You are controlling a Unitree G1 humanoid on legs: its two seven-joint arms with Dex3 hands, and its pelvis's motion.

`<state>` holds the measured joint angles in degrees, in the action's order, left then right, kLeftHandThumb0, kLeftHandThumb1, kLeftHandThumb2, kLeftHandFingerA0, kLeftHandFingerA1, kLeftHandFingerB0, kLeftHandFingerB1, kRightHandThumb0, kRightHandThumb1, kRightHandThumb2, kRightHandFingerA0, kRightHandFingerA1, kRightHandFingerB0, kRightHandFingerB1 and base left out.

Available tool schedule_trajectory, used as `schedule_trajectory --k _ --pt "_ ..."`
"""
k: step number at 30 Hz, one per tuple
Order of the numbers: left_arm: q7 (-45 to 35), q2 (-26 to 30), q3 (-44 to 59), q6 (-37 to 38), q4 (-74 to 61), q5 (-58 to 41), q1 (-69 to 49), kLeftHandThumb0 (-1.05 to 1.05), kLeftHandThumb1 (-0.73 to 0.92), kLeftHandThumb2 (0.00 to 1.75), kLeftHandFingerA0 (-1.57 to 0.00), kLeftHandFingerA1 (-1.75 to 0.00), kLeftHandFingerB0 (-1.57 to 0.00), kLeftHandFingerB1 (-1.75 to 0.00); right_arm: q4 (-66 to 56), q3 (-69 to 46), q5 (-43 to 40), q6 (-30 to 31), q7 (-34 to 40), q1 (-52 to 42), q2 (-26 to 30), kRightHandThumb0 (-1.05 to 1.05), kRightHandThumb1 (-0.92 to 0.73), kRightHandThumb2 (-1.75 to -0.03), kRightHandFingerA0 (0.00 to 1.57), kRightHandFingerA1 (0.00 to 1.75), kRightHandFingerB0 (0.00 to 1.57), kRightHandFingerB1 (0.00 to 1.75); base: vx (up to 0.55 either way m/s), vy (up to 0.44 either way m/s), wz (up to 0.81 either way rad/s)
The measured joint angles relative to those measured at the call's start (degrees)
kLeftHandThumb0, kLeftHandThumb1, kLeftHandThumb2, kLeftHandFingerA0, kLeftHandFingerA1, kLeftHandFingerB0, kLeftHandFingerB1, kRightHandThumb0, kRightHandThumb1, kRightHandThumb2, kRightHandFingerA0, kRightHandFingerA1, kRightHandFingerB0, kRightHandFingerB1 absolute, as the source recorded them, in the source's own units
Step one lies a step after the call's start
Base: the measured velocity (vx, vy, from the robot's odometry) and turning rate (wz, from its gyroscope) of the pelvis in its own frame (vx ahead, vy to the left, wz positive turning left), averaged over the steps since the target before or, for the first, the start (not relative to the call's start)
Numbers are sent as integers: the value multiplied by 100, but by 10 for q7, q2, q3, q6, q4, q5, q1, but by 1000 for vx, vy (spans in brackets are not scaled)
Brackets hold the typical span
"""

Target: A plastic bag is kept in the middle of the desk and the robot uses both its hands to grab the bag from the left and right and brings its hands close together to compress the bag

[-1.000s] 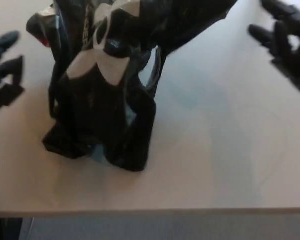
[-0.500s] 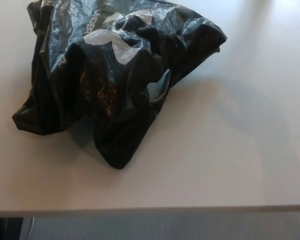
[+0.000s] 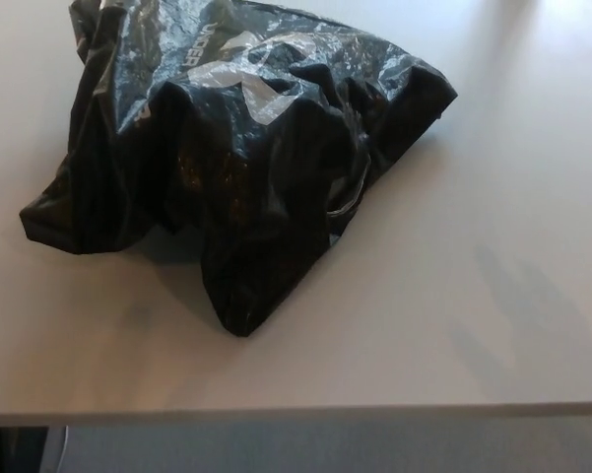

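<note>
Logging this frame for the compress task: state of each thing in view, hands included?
plastic bag: black, crumpled in a loose heap, lying on the desk, nothing gripping it
desk: bare pale top around the bag, front edge in view
left hand: not in view
right hand: not in view

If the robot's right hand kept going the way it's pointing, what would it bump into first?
That cannot be told: neither hand shows in this picture, so no direction can be read. Only the black bag lies on the desk, left of its middle.
</note>
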<state>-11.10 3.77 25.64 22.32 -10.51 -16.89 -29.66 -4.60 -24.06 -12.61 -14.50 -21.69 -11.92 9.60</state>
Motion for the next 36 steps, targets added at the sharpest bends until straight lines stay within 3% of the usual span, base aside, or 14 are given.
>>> schedule_trajectory --k 4,5,6,7,10,12,26,27,28,30,31,32,33,36 --pt "-6 -31 -32 27 13 2 -46 -87 88 118 0 -17 0 -9 4 7 16 -33 5 -43 -23 -90 -72 -89 0 3 0 0 0 0 0" --pt "-7 -37 -38 33 17 3 -55 -85 88 118 0 -16 0 -9 7 8 21 -40 7 -51 -28 -95 -84 -116 0 22 0 20 0 0 0" --pt "-8 -41 -41 37 19 3 -59 -72 92 76 0 -13 0 -3 8 8 23 -45 8 -56 -31 -95 -88 -120 0 23 0 23 0 0 0" --pt "-10 -46 -47 44 23 3 -68 -86 86 118 0 -19 0 -11 11 9 29 -54 10 -66 -35 -86 -83 -119 0 30 0 30 0 0 0" --pt "-14 -61 -60 70 42 4 -85 -88 87 119 0 -17 0 -9 16 10 52 -78 21 -93 -50 -87 -74 -91 0 6 0 8 0 0 0" --pt "-18 -68 -67 86 54 5 -93 -83 84 119 0 -21 0 -15 18 11 68 -94 29 -109 -57 -92 -89 -121 0 25 0 24 0 0 0" --pt "-32 -90 -83 191 110 8 -115 -79 85 121 0 -27 0 -19 24 25 176 -194 86 -167 -77 -98 -86 -114 0 15 0 13 0 0 0" --pt "-33 -90 -84 203 114 9 -115 -77 82 120 0 -30 0 -22 26 28 185 -203 90 -169 -77 -79 -90 -68 0 0 0 0 0 0 0" --pt "-34 -90 -84 210 116 9 -115 -78 81 119 0 -29 0 -21 27 31 191 -209 93 -170 -77 -96 -72 -99 0 12 0 9 0 0 0" --pt "-37 -90 -86 225 120 9 -115 -81 83 119 0 -26 0 -18 29 38 202 -222 96 -173 -77 -83 -65 -88 0 8 0 0 0 0 0" --pt "-38 -90 -88 236 124 9 -115 -77 78 117 0 -29 0 -21 30 43 209 -231 99 -174 -77 -73 -78 -64 0 0 0 0 0 0 0" --pt "-39 -90 -89 241 126 10 -114 -75 92 74 0 -24 0 -14 31 46 212 -235 100 -174 -76 -100 -69 -96 3 8 0 4 0 0 0" --pt "-40 -89 -90 250 128 9 -114 -77 76 113 0 -30 0 -23 33 51 216 -242 101 -175 -76 -103 -70 -96 4 6 0 1 0 0 0" --pt "-45 -89 -95 273 137 9 -112 -78 75 112 0 -29 0 -23 38 62 227 -259 104 -177 -75 -102 -70 -96 0 6 0 1 0 0 0"
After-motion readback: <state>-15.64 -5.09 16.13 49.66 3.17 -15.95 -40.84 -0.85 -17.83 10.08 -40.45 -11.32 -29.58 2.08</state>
